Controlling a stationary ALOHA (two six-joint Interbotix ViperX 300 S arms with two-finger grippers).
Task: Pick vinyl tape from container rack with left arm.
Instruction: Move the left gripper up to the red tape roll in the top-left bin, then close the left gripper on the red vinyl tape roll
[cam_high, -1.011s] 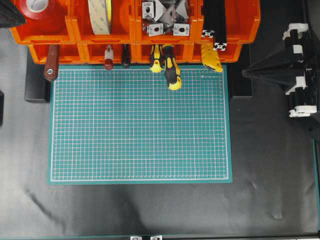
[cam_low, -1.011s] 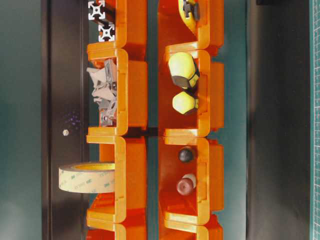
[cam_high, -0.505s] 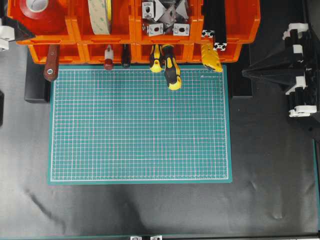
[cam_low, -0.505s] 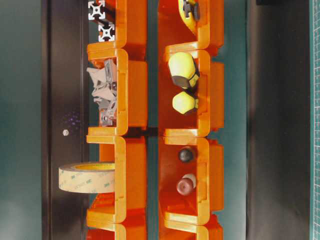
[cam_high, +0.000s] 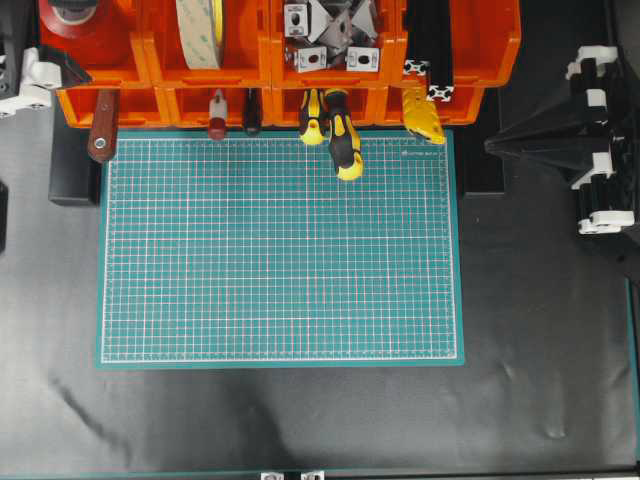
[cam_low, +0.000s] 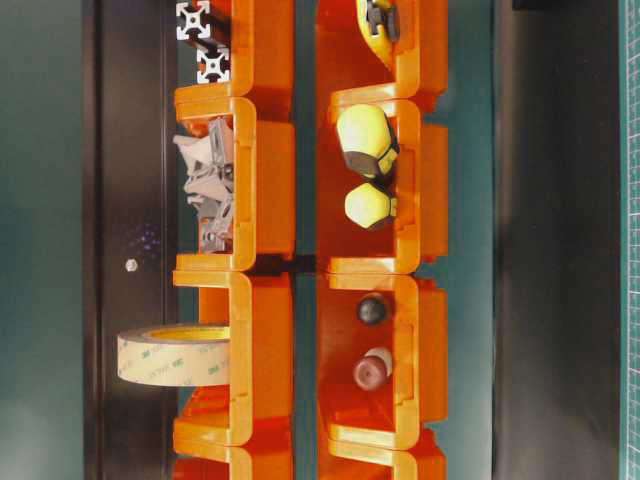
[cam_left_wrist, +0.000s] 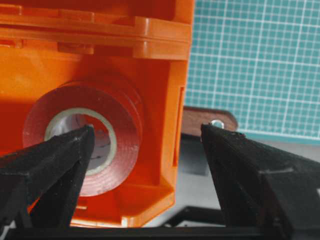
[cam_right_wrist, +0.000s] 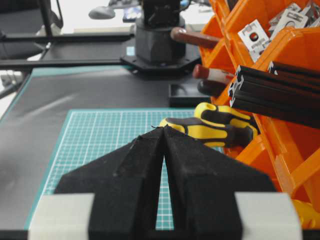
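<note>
The vinyl tape (cam_left_wrist: 125, 135) is a glossy red roll with a white core. It lies in the leftmost upper bin of the orange container rack (cam_left_wrist: 100, 30). From overhead the tape (cam_high: 50, 25) shows at the rack's (cam_high: 470, 60) top left corner. My left gripper (cam_left_wrist: 147, 127) is open wide. One finger hangs in front of the tape's core and the other stands outside the bin wall. It holds nothing. Overhead, the left gripper (cam_high: 75, 40) reaches in from the left edge. My right gripper (cam_right_wrist: 163, 128) is shut and empty, parked at the right (cam_high: 490, 147).
A cream tape roll (cam_high: 200, 30) stands in the neighbouring bin, also seen from table level (cam_low: 170, 355). Metal brackets (cam_high: 325, 30) and black extrusions (cam_high: 430, 50) fill other bins. A brown handle (cam_high: 100, 135) and yellow-black screwdrivers (cam_high: 340, 140) stick out over the green cutting mat (cam_high: 280, 250).
My left gripper has come in from the left edge and moved right, over the bin with the red tape. The right arm has not moved.
</note>
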